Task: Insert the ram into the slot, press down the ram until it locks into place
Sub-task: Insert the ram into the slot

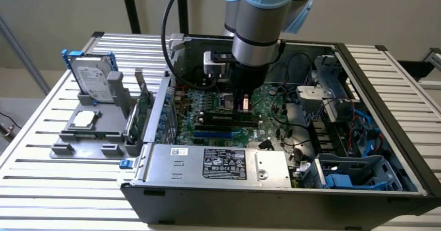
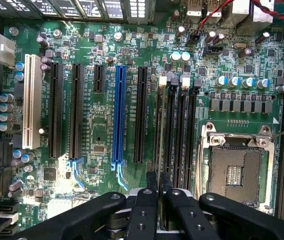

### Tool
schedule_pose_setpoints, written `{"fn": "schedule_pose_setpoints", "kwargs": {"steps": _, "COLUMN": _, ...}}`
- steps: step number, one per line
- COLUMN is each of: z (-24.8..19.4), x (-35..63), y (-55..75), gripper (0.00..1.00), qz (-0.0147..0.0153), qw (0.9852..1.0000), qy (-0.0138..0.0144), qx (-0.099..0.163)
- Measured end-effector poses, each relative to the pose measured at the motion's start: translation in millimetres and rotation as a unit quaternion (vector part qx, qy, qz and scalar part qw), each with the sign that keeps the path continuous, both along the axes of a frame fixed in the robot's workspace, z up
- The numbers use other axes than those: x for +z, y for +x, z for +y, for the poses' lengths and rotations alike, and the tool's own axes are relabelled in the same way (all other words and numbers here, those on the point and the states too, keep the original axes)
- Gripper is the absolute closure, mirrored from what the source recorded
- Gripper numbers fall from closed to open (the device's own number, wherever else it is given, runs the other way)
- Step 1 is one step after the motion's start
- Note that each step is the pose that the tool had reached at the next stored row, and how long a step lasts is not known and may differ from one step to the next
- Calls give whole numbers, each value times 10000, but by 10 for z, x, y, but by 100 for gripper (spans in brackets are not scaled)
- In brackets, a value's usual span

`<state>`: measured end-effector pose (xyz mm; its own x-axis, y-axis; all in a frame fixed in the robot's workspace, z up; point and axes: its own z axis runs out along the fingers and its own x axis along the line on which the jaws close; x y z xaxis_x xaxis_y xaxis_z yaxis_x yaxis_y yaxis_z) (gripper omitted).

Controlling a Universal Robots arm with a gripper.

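Green and knife-thin, the ram point(image 2: 160, 132) stands on edge in the slot point(image 2: 157, 120), the one of four black memory sockets lying farthest from the empty processor socket point(image 2: 237, 170). You get only its top edge from the wrist camera, because your claw point(image 2: 158, 177) looks straight down along it. The fingers point(image 2: 151, 182) are drawn close together, by the look of it pinching the near end of the stick. That grip keeps the board upright and square to the socket. Whether the pale end latches point(image 2: 163, 80) have snapped shut, I can't tell. The long blue socket point(image 2: 118, 115) sits apart across the motherboard point(image 2: 97, 125). From outside, your arm drops straight into the open case point(image 1: 276, 189) on the slatted worktop point(image 1: 41, 189).
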<state>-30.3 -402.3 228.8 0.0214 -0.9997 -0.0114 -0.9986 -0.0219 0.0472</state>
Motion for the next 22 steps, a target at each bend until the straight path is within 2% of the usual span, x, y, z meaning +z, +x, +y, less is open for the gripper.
{"fn": "schedule_pose_setpoints", "kwargs": {"steps": 22, "z": 9, "x": -38, "y": 0, "gripper": 87, "qz": 0, "qw": 10000, "qy": 0, "qx": 0}}
